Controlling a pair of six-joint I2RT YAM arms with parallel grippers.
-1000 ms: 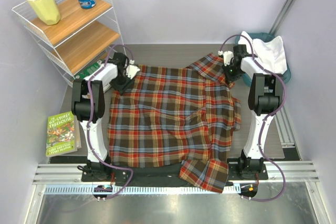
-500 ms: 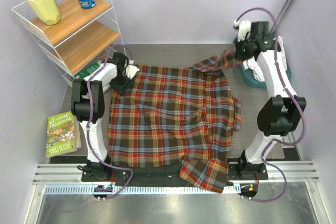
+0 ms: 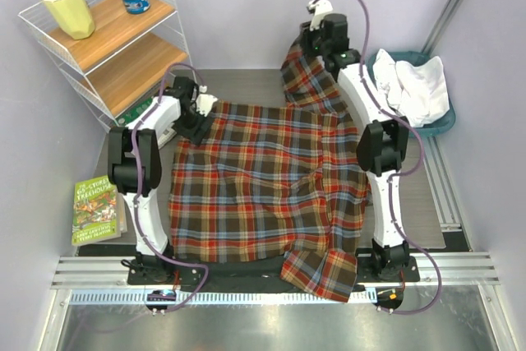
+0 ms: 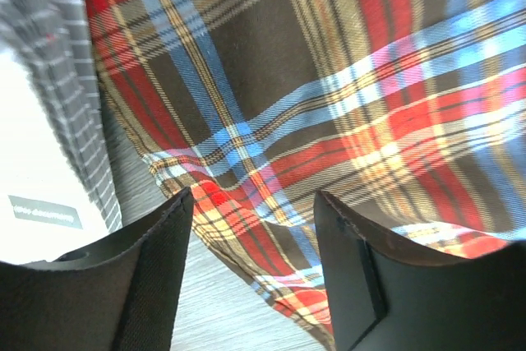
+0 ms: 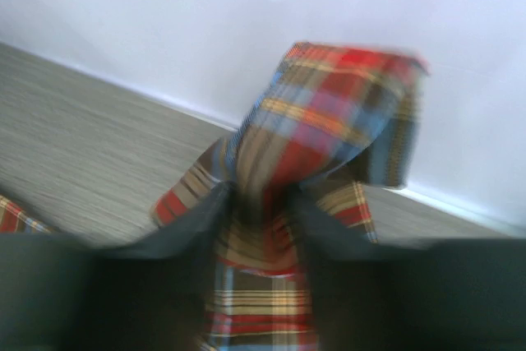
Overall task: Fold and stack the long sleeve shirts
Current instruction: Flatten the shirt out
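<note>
The plaid shirt (image 3: 263,187) is lying spread over the tabletop (image 3: 246,84), and the white shirt (image 3: 419,84) is sitting in the basket (image 3: 386,59) at 2 o'clock. The right claw (image 5: 259,203) is pinching the plaid shirt's sleeve (image 3: 300,71) and holding it up at 12 o'clock by the back wall, while the left claw (image 4: 255,203) is hovering wide over the 10 o'clock corner, gripping nothing. To fold well, the right claw should be carrying the sleeve toward 11 o'clock along the back wall, gripping firmly and laying it flat, with the left claw pinning its corner against dragging.
</note>
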